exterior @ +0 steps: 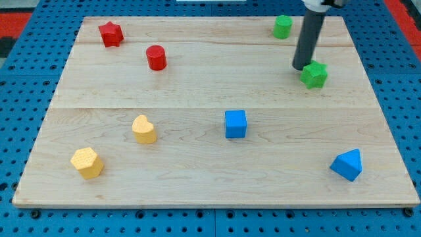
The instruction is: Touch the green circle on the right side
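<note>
Green circle (pixel 283 26): short cylinder, upright, up-left of my tip (pixel 301 67). Rod near-vertical, tip touching the green star (pixel 314 74). No claw visible; state indeterminable.

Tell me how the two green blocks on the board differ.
The green circle is a smooth round cylinder; the green star has jutting points. The green circle sits at the view's top edge of the board; the green star lies lower and further to the view's right. My tip is right against the green star's left side, while the green circle stands apart from it. Both share the same green.
</note>
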You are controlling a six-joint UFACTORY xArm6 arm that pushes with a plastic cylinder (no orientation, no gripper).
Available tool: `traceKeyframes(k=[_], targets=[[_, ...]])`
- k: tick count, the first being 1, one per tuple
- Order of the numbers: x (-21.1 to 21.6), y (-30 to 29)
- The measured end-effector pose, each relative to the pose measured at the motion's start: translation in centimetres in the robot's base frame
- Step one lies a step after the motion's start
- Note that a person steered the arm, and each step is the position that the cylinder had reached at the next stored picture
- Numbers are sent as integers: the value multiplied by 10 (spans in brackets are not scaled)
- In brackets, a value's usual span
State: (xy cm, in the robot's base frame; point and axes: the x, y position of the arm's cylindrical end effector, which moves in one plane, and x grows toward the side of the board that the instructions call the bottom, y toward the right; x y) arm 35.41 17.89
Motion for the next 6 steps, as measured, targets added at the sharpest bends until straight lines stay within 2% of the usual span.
traceKeyframes(k=[1, 2, 4, 5, 6], targets=[[15, 0], [-14, -9], [-99, 1], [-123, 7], [-123, 25]])
